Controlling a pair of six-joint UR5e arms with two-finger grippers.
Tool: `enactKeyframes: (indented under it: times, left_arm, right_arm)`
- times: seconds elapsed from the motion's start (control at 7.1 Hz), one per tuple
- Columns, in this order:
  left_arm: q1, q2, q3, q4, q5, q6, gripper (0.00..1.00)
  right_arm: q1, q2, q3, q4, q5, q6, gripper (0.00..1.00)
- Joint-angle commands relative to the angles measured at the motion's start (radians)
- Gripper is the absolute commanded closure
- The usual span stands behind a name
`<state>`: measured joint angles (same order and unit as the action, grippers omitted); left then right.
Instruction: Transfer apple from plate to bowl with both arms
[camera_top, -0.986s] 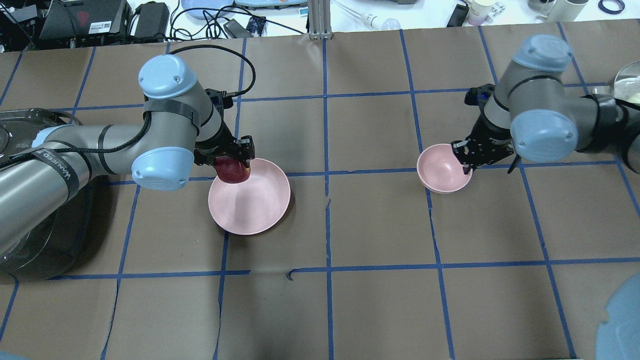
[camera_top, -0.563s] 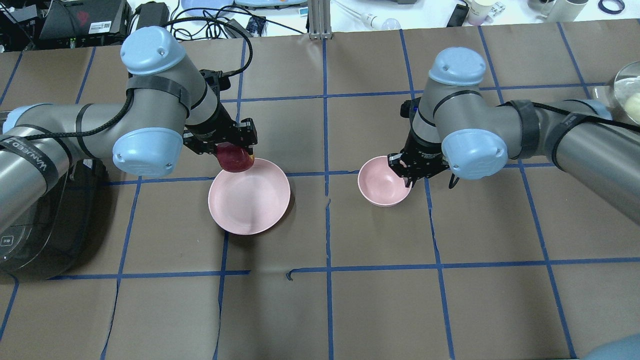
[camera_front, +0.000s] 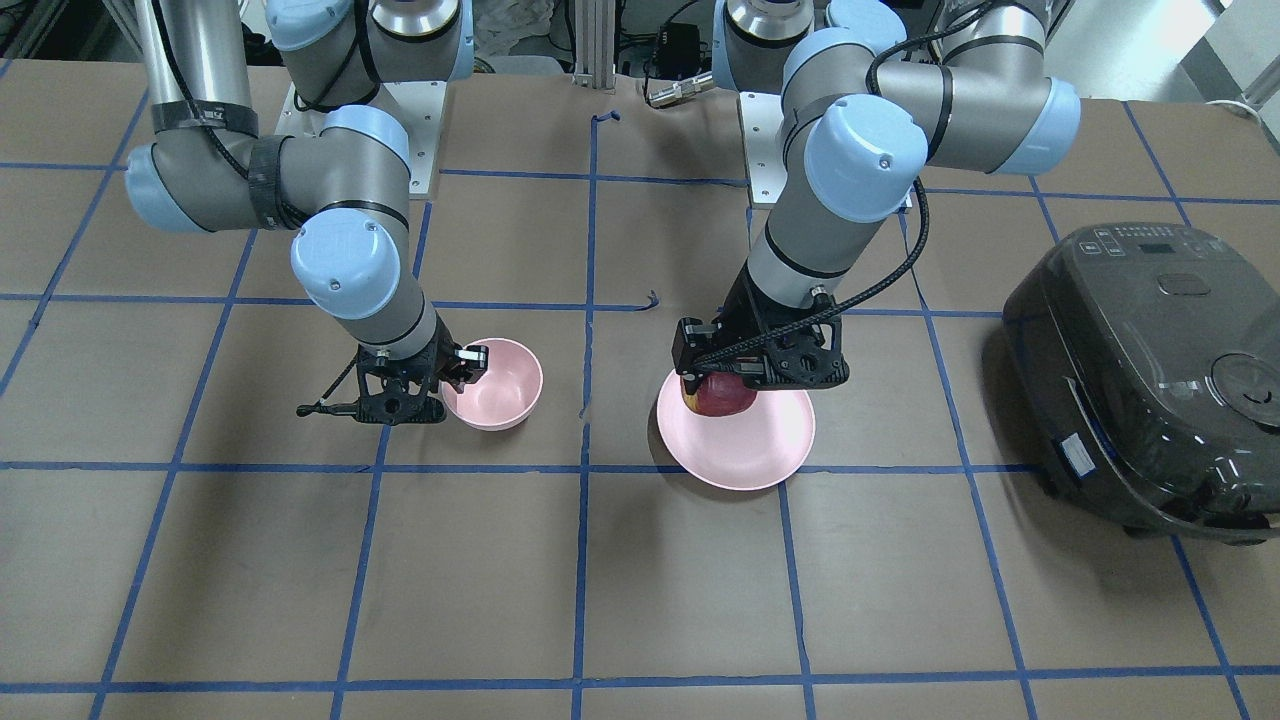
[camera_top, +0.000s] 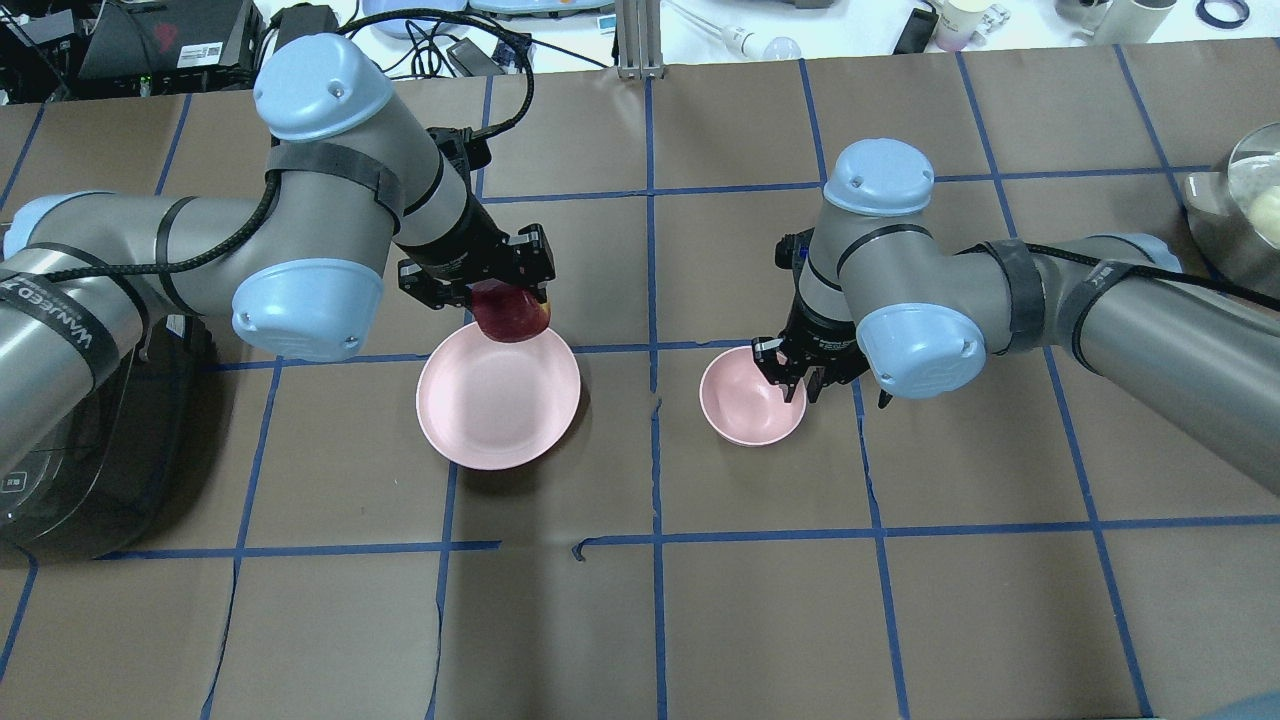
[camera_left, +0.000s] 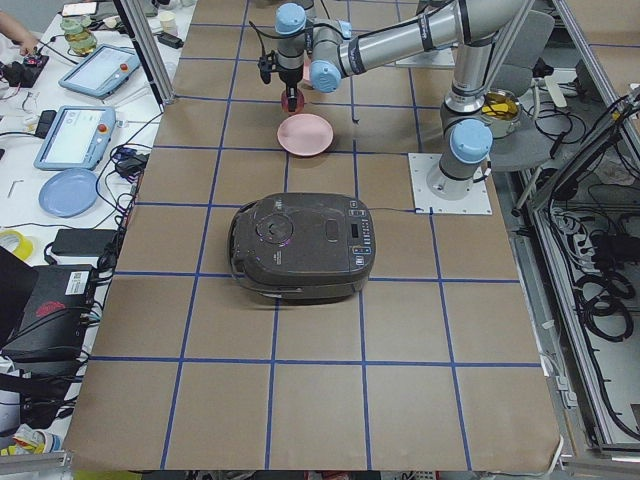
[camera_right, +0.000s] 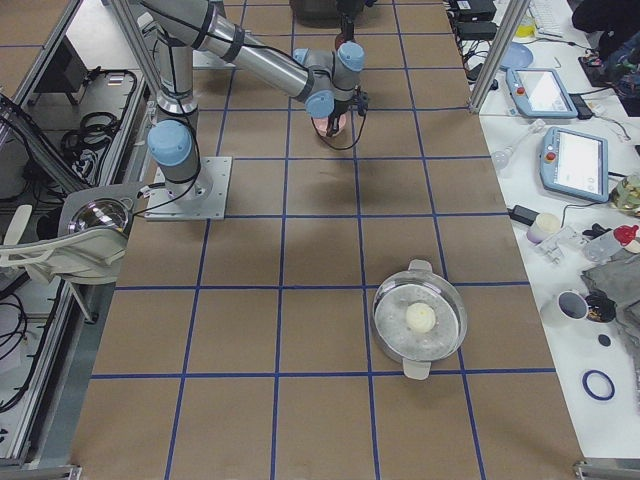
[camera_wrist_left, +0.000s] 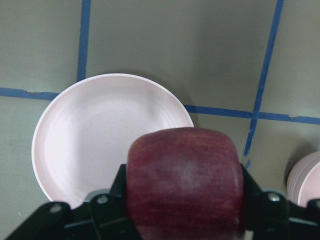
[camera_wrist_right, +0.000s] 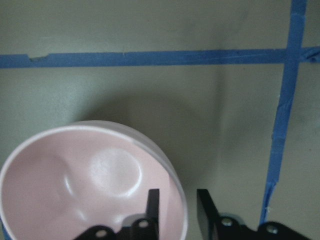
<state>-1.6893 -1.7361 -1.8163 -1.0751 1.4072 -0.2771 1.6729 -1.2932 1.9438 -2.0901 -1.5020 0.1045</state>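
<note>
Small dark red apple (camera_top: 512, 316): grasped in left gripper's (camera_top: 503, 298) jaws, held above the wide pale pink plate's (camera_top: 497, 415) rim. Small deep pink bowl (camera_top: 742, 408): rim being released by right gripper's (camera_top: 797, 385) jaws, near the plate.

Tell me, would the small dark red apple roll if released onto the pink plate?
Likely a little: the small dark red apple is rounded and the shallow pale pink plate has a low rim. Probably firm: the left pincer leaves no dent.
</note>
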Motion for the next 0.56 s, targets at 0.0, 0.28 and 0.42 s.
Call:
enactKeyframes:
  times: [0.0,0.28,0.42]
  left_arm:
    - [-0.047,-0.009,0.024,-0.002,-0.02,-0.081,1.0]
    - [-0.145,-0.029,0.052,0.018,-0.022,-0.19,1.0]
    - [-0.191,-0.052,0.08,0.021,-0.024,-0.248,1.0]
  right_arm:
    - [-0.004,-0.059,-0.116,0.068,-0.07,-0.005,0.0]
    - [-0.002,-0.139,-0.266,0.3,-0.081,-0.003,0.0]
    - [-0.005,-0.181,-0.331,0.429,-0.087,0.0,0.0]
